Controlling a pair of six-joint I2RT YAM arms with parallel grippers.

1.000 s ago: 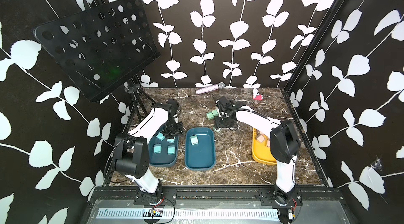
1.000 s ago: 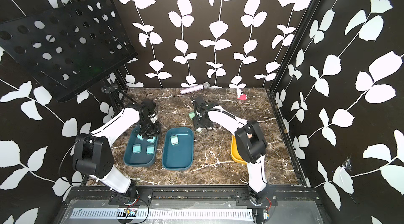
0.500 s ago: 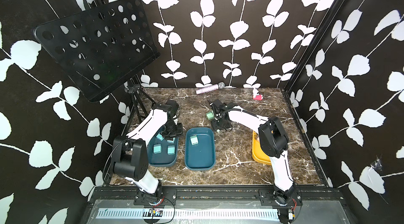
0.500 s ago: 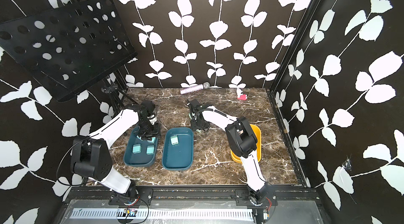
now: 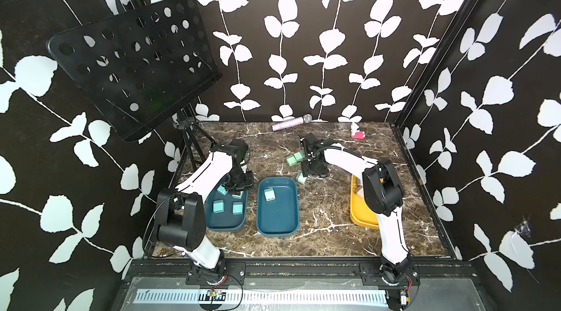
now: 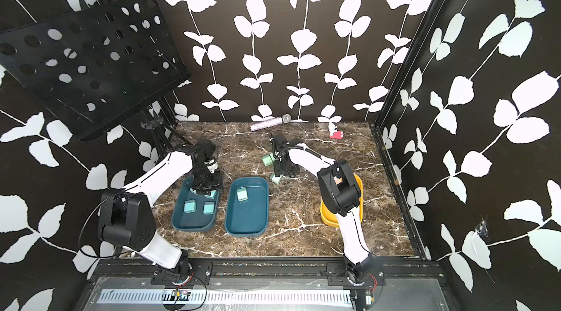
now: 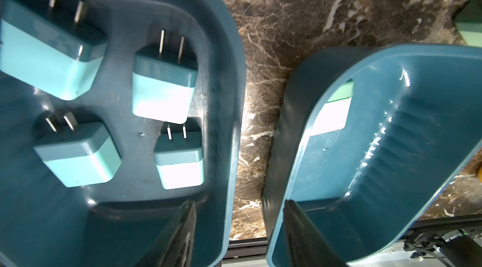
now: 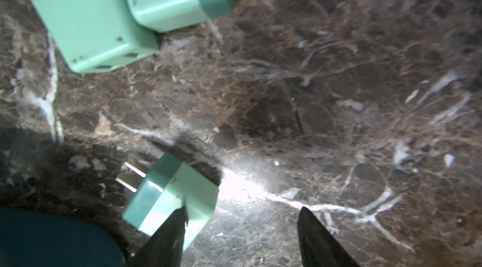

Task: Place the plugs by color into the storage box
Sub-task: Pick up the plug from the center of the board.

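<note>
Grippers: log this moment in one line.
left gripper: open, above dark teal plastic tray | right gripper: open, beside mint green cube plug

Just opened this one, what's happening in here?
Two arms are sorting plugs by colour into trays. The left pincer hangs open and empty over the left tray, which holds four light blue plugs. The middle tray has one mint plug. The right pincer is open over a loose mint plug lying on the table, with nothing gripped. Two more mint plugs lie farther back.
</note>
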